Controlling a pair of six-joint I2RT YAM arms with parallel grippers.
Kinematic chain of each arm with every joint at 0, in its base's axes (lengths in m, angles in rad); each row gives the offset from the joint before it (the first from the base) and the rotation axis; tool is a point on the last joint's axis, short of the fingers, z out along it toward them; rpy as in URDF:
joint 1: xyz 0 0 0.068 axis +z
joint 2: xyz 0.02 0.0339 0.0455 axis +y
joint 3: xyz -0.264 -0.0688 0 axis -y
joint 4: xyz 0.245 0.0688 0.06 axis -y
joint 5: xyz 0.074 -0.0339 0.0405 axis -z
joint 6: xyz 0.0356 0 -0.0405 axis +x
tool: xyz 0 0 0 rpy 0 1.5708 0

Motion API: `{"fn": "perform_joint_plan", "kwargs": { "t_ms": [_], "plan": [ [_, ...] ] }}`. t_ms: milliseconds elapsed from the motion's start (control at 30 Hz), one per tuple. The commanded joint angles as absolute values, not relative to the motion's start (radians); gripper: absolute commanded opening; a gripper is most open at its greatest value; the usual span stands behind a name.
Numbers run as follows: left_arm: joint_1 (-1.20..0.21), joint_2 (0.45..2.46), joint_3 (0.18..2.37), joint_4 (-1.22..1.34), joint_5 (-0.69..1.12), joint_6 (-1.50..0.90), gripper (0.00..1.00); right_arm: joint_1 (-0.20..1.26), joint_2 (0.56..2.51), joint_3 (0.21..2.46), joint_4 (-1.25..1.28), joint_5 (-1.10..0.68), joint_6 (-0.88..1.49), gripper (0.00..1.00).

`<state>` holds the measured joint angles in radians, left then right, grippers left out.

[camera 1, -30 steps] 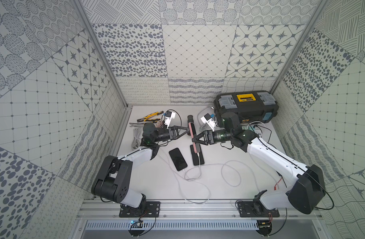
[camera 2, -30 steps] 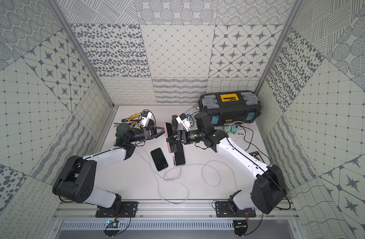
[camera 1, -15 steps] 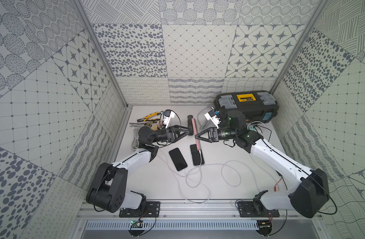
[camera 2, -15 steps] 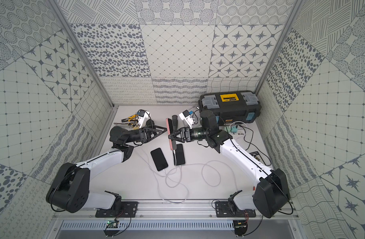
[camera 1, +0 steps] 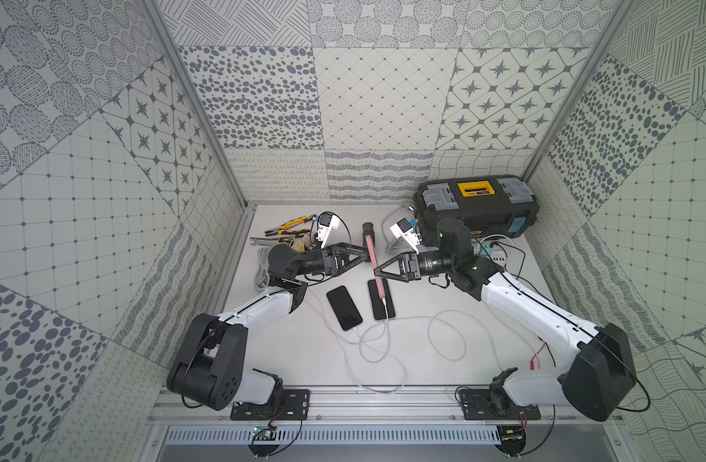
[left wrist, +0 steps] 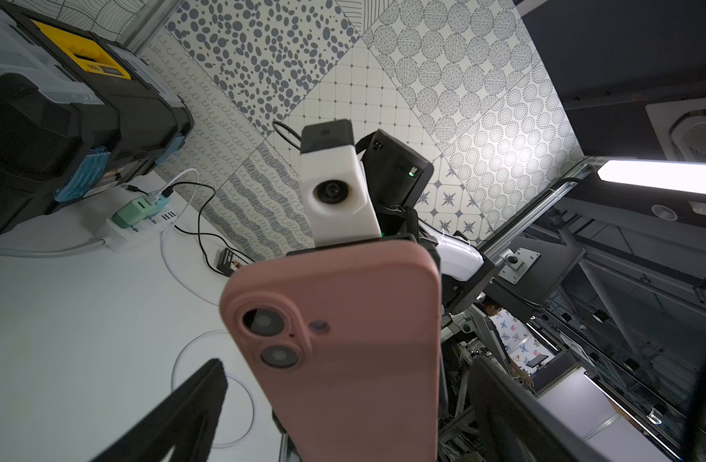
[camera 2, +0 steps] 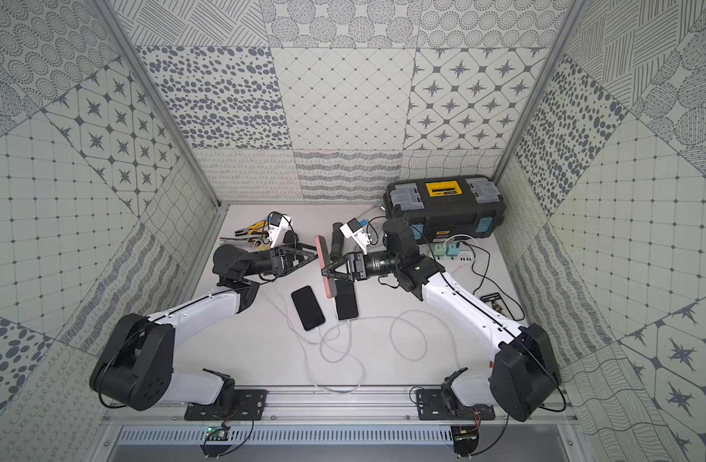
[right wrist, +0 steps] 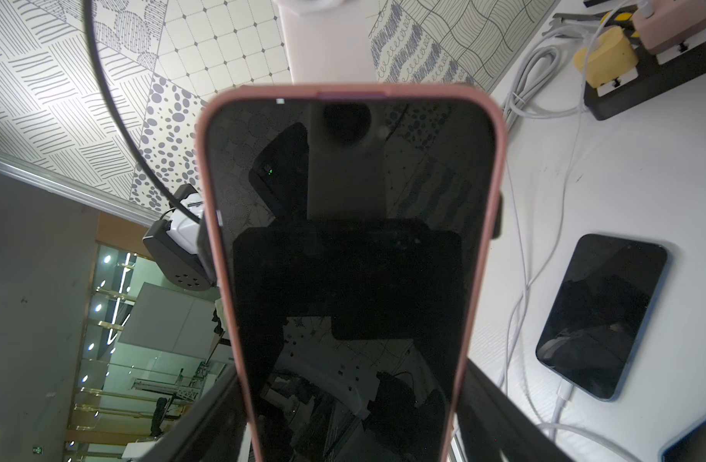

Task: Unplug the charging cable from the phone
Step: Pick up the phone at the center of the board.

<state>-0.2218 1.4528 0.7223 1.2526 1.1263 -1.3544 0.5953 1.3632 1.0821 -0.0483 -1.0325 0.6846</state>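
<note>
While your right end effector, extended level from 3 o'clock, pinches the pink phone on edge over the middle of the worktop, your left end effector comes in from 9 o'clock, fingers spread around it.

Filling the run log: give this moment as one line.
right gripper: grips pink-cased phone, held off table | left gripper: open, facing phone's back | unplug: cannot confirm
</note>
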Motion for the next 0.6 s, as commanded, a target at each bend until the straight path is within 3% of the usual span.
{"fn": "perform_joint_plan", "kwargs": {
  "t_ms": [0, 500, 567],
  "plan": [
    [-0.233, 1.469, 0.733, 1.311, 1.145, -1.345, 0.98, 0.606, 1.37, 1.094, 0.029, -1.054, 0.674, 0.63],
    [-0.239, 1.457, 0.73, 1.308, 1.149, -1.342, 0.98, 0.633, 1.404, 1.119, -0.028, -1.02, 0.617, 0.63],
    [-0.239, 1.461, 0.731, 1.307, 1.149, -1.345, 0.94, 0.632, 1.404, 1.118, -0.028, -1.02, 0.615, 0.63]
  ]
}}
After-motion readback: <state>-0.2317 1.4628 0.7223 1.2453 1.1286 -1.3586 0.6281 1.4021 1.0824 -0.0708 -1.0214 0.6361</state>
